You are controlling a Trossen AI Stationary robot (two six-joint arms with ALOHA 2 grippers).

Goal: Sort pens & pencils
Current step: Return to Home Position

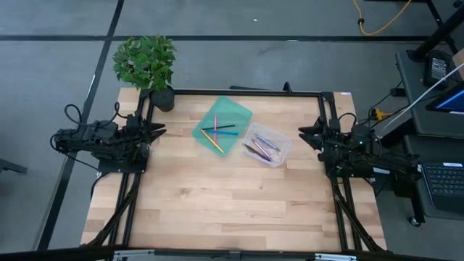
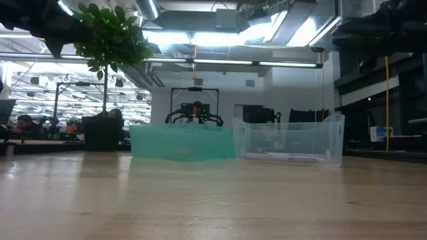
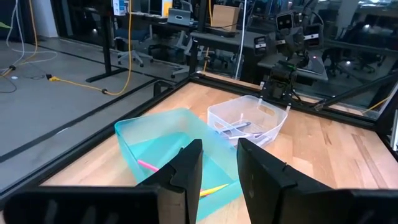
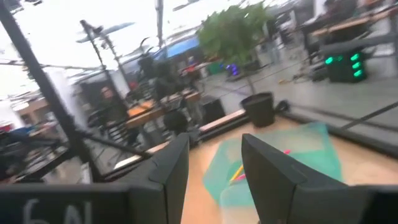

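Two arms flank the light wood table (image 1: 217,210), pulled back to its side edges. Left gripper (image 1: 162,131) and right gripper (image 1: 301,133) each have fingers slightly apart, gripping nothing. Mid-table: teal bin (image 1: 238,112) with yellow, pink and blue sticks (image 1: 217,133). Just beside it, clear bin (image 1: 285,142) with lavender, brown and grey sticks (image 1: 262,147). Potted plant (image 1: 145,61) at the far left corner. Beyond: grey floor, desks, ceiling strip lights (image 2: 287,64).

From above, the sticks (image 1: 262,147) in the clear bin (image 1: 285,138) overlap and are too small to count, or to tell pen from pencil. At table height, the teal bin (image 2: 180,141) hides its contents behind its cloudy wall. In the left wrist view, the left gripper (image 3: 219,149) covers part of that bin, cutting off a pink stick (image 3: 148,165) and a yellow stick (image 3: 214,188).
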